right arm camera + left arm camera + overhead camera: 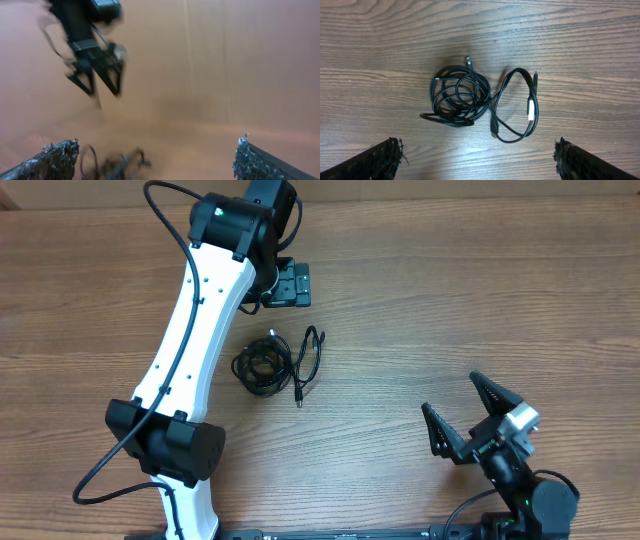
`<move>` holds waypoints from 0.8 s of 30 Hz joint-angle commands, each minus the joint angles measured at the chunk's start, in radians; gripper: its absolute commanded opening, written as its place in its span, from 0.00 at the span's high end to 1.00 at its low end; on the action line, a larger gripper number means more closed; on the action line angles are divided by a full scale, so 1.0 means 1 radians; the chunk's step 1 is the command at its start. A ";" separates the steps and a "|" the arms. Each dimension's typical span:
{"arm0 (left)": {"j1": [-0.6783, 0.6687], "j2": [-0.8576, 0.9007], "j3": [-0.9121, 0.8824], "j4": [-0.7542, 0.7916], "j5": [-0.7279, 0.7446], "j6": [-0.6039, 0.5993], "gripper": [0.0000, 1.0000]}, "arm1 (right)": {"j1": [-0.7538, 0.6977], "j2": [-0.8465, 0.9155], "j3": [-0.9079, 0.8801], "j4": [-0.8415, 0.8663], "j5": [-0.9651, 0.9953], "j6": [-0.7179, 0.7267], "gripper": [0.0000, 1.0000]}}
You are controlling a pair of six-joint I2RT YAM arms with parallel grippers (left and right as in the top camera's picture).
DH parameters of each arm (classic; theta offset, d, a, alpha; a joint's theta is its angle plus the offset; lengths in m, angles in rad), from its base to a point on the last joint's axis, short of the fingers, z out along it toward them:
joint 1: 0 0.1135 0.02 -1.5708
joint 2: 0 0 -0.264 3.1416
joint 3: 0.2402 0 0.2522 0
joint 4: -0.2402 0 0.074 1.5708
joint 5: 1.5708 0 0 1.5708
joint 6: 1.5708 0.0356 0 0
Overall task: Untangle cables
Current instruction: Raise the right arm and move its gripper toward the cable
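The cables lie on the wooden table as a small black coil (262,365) with a looser loop (310,358) beside it on the right. In the left wrist view the coil (460,97) and the loop (520,107) touch and cross where they meet, small plugs showing at their ends. My left gripper (290,283) hangs above the table behind the cables, open (477,145) with nothing between its fingers. My right gripper (450,392) stands open at the front right, well away from the cables; its view is blurred, with the cables (117,162) dim at the lower left.
The white left arm (190,350) reaches diagonally from the front left edge to the back, just left of the coil. Its gripper (97,75) shows at the upper left of the right wrist view. Bare wood (450,280) surrounds the cables.
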 commanded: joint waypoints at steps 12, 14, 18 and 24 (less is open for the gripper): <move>0.008 -0.023 0.000 -0.026 0.159 -0.010 0.02 | -0.003 0.130 0.419 -0.320 -0.060 -0.060 0.00; 0.027 -0.023 0.000 -0.028 0.108 -0.035 0.02 | -0.003 0.203 0.515 -0.440 -0.055 -0.064 0.00; 0.105 -0.023 0.000 -0.037 0.072 -0.146 0.00 | -0.003 0.385 0.689 -0.653 -0.071 -0.067 0.00; 0.273 -0.023 0.000 -0.062 0.148 -0.169 0.00 | -0.003 0.605 0.775 -0.652 -0.392 -0.023 0.00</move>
